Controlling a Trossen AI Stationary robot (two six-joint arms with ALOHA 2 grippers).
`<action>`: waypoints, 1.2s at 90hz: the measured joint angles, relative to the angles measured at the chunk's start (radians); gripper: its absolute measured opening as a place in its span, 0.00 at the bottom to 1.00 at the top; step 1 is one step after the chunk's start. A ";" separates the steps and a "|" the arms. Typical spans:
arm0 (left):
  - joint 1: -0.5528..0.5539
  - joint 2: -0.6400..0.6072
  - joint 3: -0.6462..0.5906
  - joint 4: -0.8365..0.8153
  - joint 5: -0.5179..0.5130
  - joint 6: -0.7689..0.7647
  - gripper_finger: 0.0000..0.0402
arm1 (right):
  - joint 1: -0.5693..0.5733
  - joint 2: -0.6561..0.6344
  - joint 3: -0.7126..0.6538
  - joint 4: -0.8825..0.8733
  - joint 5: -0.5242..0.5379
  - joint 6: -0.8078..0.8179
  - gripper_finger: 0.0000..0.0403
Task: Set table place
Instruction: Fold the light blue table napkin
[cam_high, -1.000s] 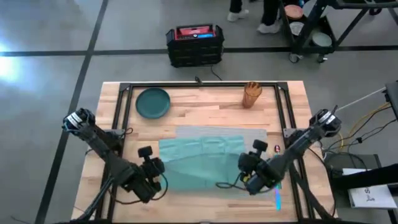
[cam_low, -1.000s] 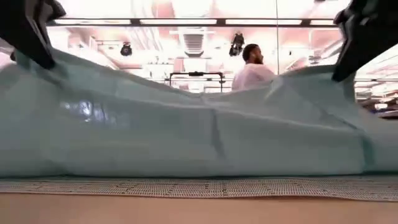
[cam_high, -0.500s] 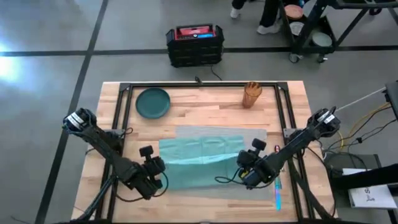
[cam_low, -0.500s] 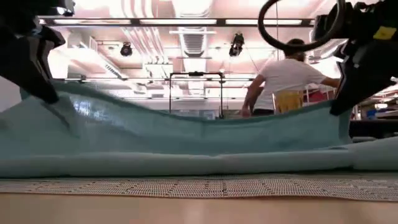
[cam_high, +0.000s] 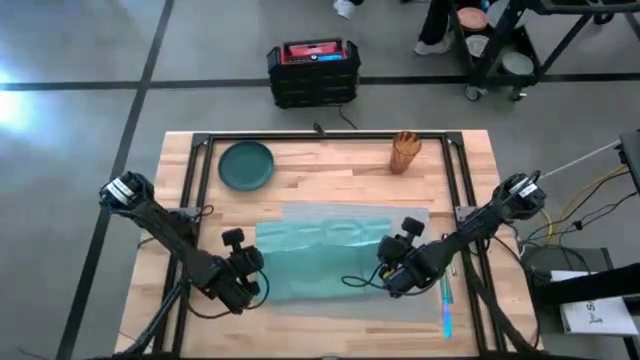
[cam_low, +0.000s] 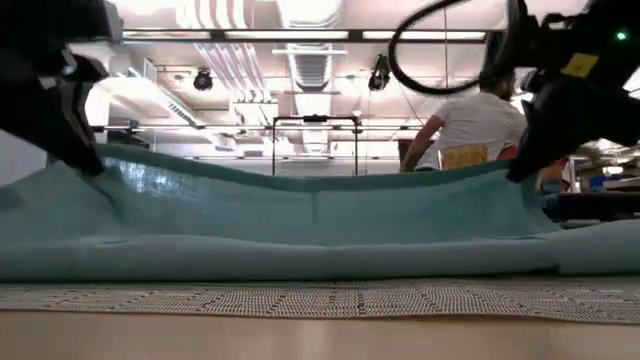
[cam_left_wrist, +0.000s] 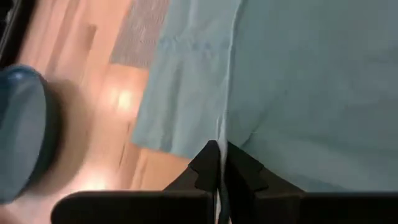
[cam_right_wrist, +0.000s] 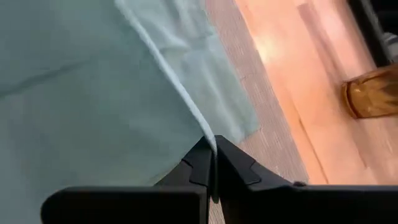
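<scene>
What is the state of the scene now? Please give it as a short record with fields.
table: light wooden planks with a black frame
placemat: grey woven mat, lying flat, mostly covered by the cloth
cloth: teal napkin, folded over on the placemat, near edge lifted
left hand: shut on the cloth's left corner
right hand: shut on the cloth's right corner
plate: dark green, far left of the table, apart from the placemat
cup: brown see-through drinking cup, far right of the table
background: a person in a white shirt stands beyond the table
</scene>
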 joint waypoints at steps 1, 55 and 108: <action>0.002 -0.003 -0.001 -0.004 0.000 0.001 0.00 | -0.005 0.000 0.000 0.000 -0.002 -0.004 0.00; 0.059 -0.085 -0.170 0.112 -0.052 0.099 0.00 | -0.114 0.000 -0.008 -0.002 -0.010 0.007 0.00; 0.063 -0.085 -0.184 0.128 -0.057 0.127 0.02 | -0.114 0.000 -0.017 0.000 -0.062 0.051 0.00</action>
